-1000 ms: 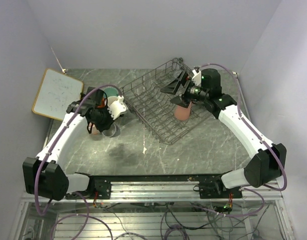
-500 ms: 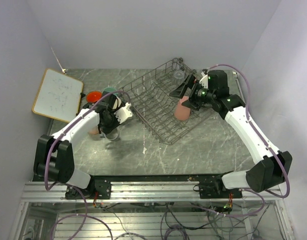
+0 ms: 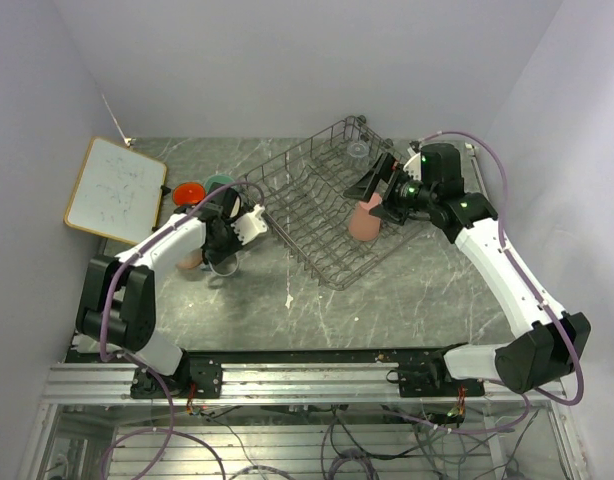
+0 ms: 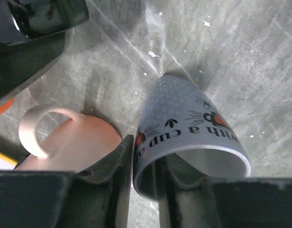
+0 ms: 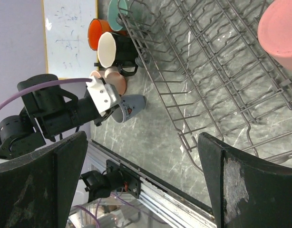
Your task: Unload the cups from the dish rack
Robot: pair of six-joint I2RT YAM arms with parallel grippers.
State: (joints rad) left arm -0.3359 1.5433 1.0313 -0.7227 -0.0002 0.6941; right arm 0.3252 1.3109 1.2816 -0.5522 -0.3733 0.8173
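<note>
- Grey cup (image 4: 184, 137): tilted, base down at the table, outside the rack (image 3: 287, 200) at its 9 o'clock, pink mug (image 4: 74, 142) just beside.
- Left gripper (image 4: 145, 159): opening around the cup's rim. Step looks like set-down; next, lift clear.
- Tumbler (image 5: 281, 33): in the rack, 3 o'clock side.
- Right gripper (image 5: 141, 142): spread wide, empty, near the tumbler; probably the next pick.

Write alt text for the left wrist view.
The left hand opens around the rim of a printed grey-blue cup standing on the grey marbled table. A pale pink mug sits beside it, a black mug beyond.
</note>
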